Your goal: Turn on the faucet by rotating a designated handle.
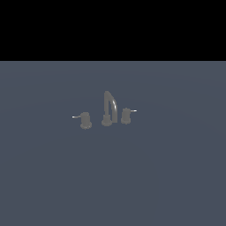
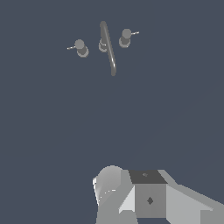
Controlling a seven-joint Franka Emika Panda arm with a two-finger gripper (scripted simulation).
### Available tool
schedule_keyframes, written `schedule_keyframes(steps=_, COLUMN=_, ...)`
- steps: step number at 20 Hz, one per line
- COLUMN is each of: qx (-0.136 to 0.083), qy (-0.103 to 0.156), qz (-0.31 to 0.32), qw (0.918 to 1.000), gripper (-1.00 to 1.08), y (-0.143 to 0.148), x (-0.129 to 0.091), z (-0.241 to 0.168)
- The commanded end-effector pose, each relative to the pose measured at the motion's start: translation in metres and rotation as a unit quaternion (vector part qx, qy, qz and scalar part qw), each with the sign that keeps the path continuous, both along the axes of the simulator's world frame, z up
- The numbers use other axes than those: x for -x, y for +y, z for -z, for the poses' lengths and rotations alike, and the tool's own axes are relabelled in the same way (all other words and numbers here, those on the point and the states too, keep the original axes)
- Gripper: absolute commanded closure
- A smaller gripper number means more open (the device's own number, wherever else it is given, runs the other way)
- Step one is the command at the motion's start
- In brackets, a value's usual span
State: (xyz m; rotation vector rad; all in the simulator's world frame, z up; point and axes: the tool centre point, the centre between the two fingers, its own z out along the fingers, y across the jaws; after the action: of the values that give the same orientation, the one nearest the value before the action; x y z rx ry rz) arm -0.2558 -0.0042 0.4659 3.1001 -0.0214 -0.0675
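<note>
The faucet is a small dull grey set standing on the blue-grey floor, with a tall arched spout on a round base. The handle is the short knob on the exterior view's right, its thin pale lever pointing outward to that side. The wrist view looks down on the faucet and the handle from well above and at a distance. No gripper fingers show in either view, and nothing touches the handle.
A twin knob with its lever pointing the opposite way stands on the other side of the spout. Blocky grey and white parts of the robot's own body fill the wrist picture's lower edge.
</note>
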Motion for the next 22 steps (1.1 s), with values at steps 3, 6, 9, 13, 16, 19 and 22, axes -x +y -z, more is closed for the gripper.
schedule_keyframes(steps=3, qx=-0.001, qy=-0.001, qz=0.001, qw=1.0000, gripper=1.08, y=0.000, x=-0.001, z=0.000)
schedule_keyframes(steps=6, qx=-0.009, qy=-0.004, qz=0.004, qw=0.9999, gripper=1.08, y=-0.001, x=-0.005, z=-0.002)
schedule_keyframes(steps=9, qx=-0.017, qy=-0.008, qz=0.007, qw=0.9998, gripper=1.08, y=-0.002, x=-0.008, z=-0.005)
schedule_keyframes(steps=13, qx=-0.019, qy=-0.009, qz=0.006, qw=0.9998, gripper=1.08, y=-0.002, x=-0.007, z=-0.005)
schedule_keyframes(steps=16, qx=-0.018, qy=-0.009, qz=0.009, qw=0.9998, gripper=1.08, y=-0.002, x=-0.010, z=-0.005)
schedule_keyframes(steps=19, qx=-0.017, qy=-0.009, qz=0.017, qw=0.9997, gripper=1.08, y=-0.003, x=-0.016, z=-0.004)
schedule_keyframes(steps=22, qx=-0.016, qy=-0.010, qz=0.030, qw=0.9994, gripper=1.08, y=-0.004, x=-0.026, z=-0.003)
